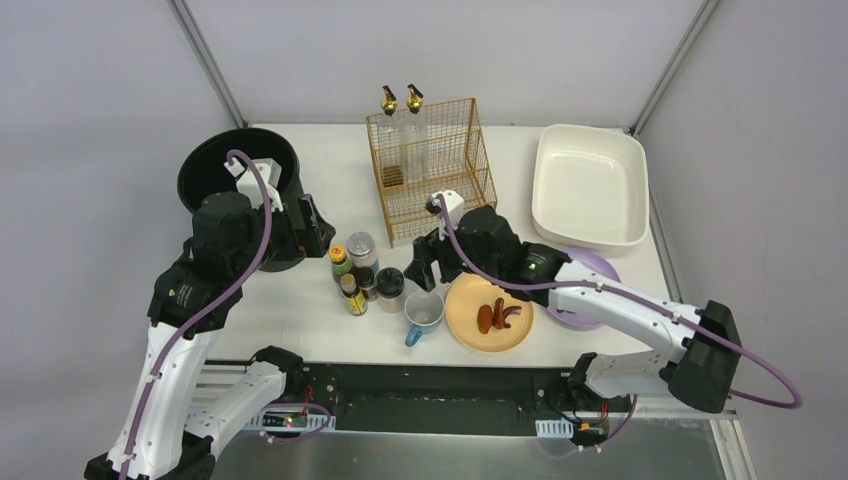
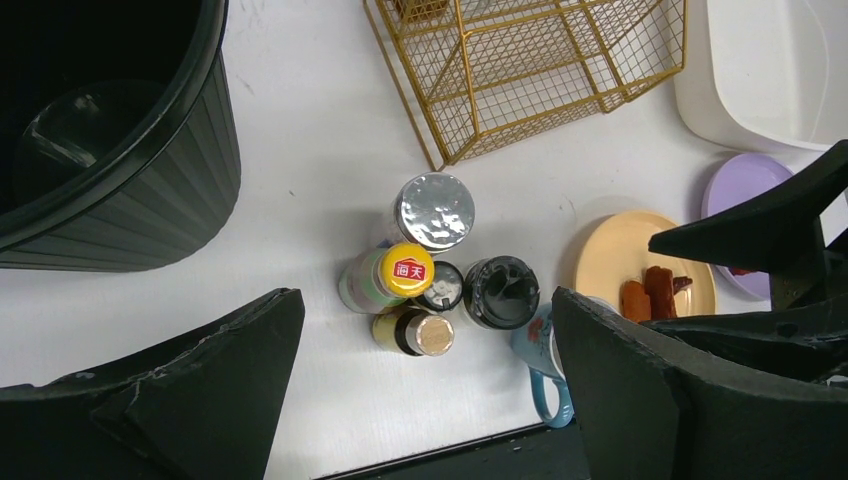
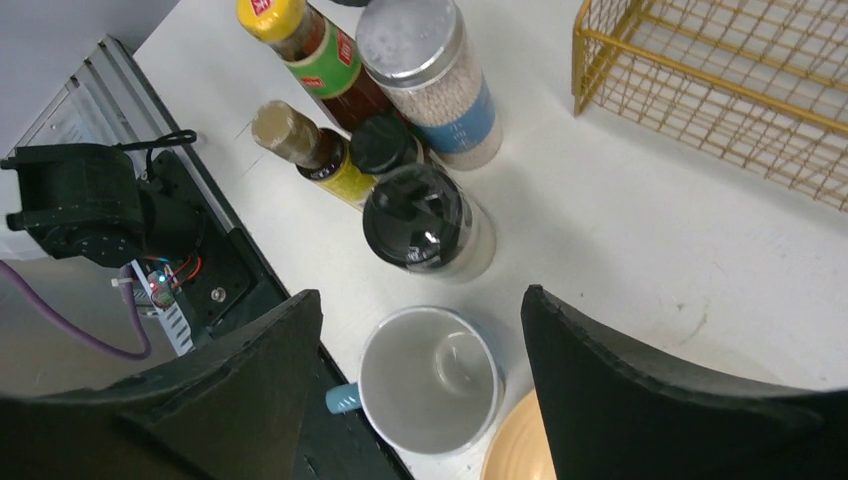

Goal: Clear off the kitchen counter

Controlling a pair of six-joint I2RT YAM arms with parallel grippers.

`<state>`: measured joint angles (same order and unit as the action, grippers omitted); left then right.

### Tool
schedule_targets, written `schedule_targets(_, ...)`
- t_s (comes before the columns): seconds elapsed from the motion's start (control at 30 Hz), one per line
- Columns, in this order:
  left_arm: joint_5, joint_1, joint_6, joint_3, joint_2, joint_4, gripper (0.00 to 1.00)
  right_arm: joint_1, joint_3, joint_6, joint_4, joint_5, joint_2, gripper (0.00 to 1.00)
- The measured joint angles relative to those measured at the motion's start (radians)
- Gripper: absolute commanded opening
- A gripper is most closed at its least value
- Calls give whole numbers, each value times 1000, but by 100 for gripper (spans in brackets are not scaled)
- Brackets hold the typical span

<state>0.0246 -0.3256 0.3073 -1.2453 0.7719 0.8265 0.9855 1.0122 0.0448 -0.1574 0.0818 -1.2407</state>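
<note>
Hovering right gripper (image 3: 420, 300) over blue-handled mug (image 3: 430, 380) on kitchen counter (image 1: 330, 180).
Jaws spread, empty; mug upright beneath them at counter's near edge, handle pointing near-left. Right arm nearer; left gripper (image 2: 425, 300), spread wide, hangs over bottle cluster (image 2: 410, 272) leftward.
</note>
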Motion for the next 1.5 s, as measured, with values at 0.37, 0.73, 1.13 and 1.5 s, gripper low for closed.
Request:
schedule_targets(0.37,-81,0,50,1,4,2,100,82,165,0,73,-102,-182,79)
schedule_targets(0.73,-286,0,118,-6,33,49,100,126,389,13,70,-222,-402,79)
schedule_targets(1.13,-344,0,123,-9,31,55,100,125,631,87,-90,-359,-608,80)
schedule_targets(1.5,-344,0,122,-9,31,55,100,125,737,148,-199,-365,-723,82)
